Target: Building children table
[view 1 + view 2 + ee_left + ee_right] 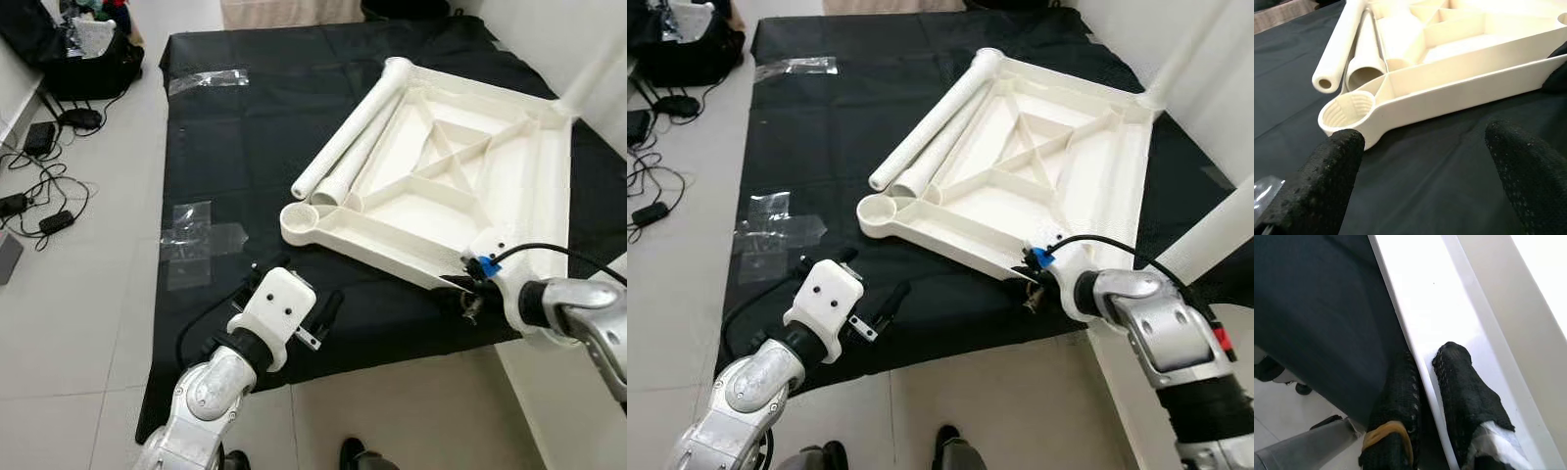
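A white plastic table top [446, 211] lies upside down on a black cloth [245, 147], ribs facing up. Two loose white tube legs [353, 127] rest along its left edge, beside an empty round corner socket [299, 215]. One leg [593, 64] stands in the far corner and another [1215, 235] rises at the near right. My right gripper [465, 287] is shut on the top's near rim [1420, 328], one finger on each side. My left gripper [1425, 147] hovers open over the cloth, a short way in front of the socket [1347, 107].
Clear plastic scraps [196, 235] lie on the cloth to the left, with another [206, 78] farther back. A black bag [83, 59] and cables [39, 186] sit on the tiled floor at far left. The cloth's front edge [392, 362] is near me.
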Controlling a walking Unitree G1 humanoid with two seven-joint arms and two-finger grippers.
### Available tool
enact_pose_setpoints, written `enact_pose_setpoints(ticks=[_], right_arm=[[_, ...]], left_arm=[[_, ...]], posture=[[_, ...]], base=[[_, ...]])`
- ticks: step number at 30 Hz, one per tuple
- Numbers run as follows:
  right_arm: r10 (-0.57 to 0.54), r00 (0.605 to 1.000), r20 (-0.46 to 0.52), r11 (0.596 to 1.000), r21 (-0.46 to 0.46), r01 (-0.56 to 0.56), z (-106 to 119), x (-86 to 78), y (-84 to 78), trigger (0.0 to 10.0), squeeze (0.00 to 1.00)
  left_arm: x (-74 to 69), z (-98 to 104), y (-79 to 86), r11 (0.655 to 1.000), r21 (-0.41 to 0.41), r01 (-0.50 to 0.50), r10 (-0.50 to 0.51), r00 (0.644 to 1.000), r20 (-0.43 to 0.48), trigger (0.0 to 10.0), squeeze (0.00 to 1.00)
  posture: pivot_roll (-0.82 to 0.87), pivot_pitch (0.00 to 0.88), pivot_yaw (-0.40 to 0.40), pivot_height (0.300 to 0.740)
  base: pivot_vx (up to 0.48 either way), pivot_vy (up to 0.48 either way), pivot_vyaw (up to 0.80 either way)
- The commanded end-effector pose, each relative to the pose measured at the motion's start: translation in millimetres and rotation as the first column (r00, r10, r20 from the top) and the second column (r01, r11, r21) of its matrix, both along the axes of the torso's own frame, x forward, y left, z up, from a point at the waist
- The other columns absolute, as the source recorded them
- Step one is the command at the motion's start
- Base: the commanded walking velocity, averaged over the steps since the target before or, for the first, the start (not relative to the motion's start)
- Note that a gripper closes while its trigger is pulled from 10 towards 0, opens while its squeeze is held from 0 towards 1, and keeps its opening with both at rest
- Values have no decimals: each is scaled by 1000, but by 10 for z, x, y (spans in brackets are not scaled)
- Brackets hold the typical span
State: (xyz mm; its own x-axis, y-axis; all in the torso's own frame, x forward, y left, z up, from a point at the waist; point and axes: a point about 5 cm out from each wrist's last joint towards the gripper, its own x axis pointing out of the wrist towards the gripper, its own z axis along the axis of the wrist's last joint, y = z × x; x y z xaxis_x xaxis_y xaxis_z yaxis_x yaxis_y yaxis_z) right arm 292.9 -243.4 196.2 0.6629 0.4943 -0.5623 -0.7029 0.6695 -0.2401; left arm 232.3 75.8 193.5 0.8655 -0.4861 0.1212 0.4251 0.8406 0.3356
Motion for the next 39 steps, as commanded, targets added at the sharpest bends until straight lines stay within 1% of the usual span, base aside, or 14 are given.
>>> enact_pose_setpoints(ticks=[1, 3, 8, 12, 13, 18, 19, 20, 24, 30, 31, 34, 37, 39], right_arm=[[230, 962, -146, 968, 134, -211, -176, -127, 190, 0, 0], [283, 947, -150, 954, 150, -261, -154, -159, 160, 0, 0], [284, 949, -135, 954, 135, -267, -92, -83, 46, 0, 0], [224, 968, -116, 975, 25, -223, -72, 50, -115, 0, 0], [207, 972, -109, 978, 14, -207, -66, 80, -139, 10000, 0], [195, 978, -77, 981, 41, -192, -17, 132, -135, 10000, 0], [204, 978, -39, 976, 85, -200, 37, 152, -89, 10000, 753], [217, 976, -12, 969, 125, -213, 81, 172, -58, 10000, 1000], [247, 969, 29, 943, 224, -247, 188, 204, 51, 10000, 1000], [251, 964, 85, 930, 256, -265, 275, 242, 122, 10000, 1000], [246, 961, 127, 918, 288, -273, 356, 269, 166, 10000, 0], [196, 958, 208, 887, 378, -264, 545, 345, 291, 10000, 0], [151, 960, 235, 887, 396, -237, 602, 407, 374, 10000, 0], [42, 968, 247, 913, 385, -138, 613, 552, 540, 10000, 0]], left_arm=[[0, -45, 11, 1000, 8, 4, -4, 1000, -14, 10000, 0], [-4, -52, 15, 1000, 11, 4, -3, 1000, -14, 10000, 0], [-9, -71, 22, 1000, 12, 2, -2, 1000, -19, 10000, 0], [-3, -76, 23, 1000, 11, -2, 2, 1000, -19, 10000, 0], [-2, -75, 23, 1000, 10, -3, 3, 1000, -19, 10000, 0], [3, -83, 25, 1000, 11, -5, 5, 1000, -20, 10000, 0], [5, -85, 26, 1000, 12, -6, 6, 1000, -19, 10000, 0], [7, -86, 26, 1000, 12, -7, 7, 1000, -19, 10000, 0], [17, -87, 25, 1000, 8, -9, 9, 1000, -18, 10000, 0], [21, -86, 22, 1000, 9, -9, 9, 1000, -15, 10000, 0], [24, -86, 23, 1000, 9, -11, 11, 1000, -15, 10000, 0], [31, -91, 23, 1000, 8, -14, 14, 1000, -14, 10000, 0], [35, -96, 24, 1000, 8, -15, 15, 1000, -14, 10000, 0], [41, -98, 17, 1000, 7, -15, 15, 1000, -12, 10000, 0]], posture=[[46, 233, -25, 740], [48, 234, -27, 740], [47, 233, -27, 740], [47, 236, -32, 740], [46, 237, -33, 740], [43, 236, -33, 740], [44, 237, -34, 740], [45, 237, -35, 740], [44, 236, -37, 740], [43, 235, -37, 740], [43, 235, -37, 740], [43, 232, -40, 740], [42, 230, -37, 740], [40, 229, -40, 740]], base=[[0, 0, 0], [0, 0, 0], [0, 0, 0], [0, 0, 0], [0, 0, 0], [0, 0, 0], [0, 0, 0], [0, 0, 0], [0, 0, 0], [0, 0, 0], [0, 0, 0], [0, 0, 0], [0, 0, 0], [0, 0, 0]])
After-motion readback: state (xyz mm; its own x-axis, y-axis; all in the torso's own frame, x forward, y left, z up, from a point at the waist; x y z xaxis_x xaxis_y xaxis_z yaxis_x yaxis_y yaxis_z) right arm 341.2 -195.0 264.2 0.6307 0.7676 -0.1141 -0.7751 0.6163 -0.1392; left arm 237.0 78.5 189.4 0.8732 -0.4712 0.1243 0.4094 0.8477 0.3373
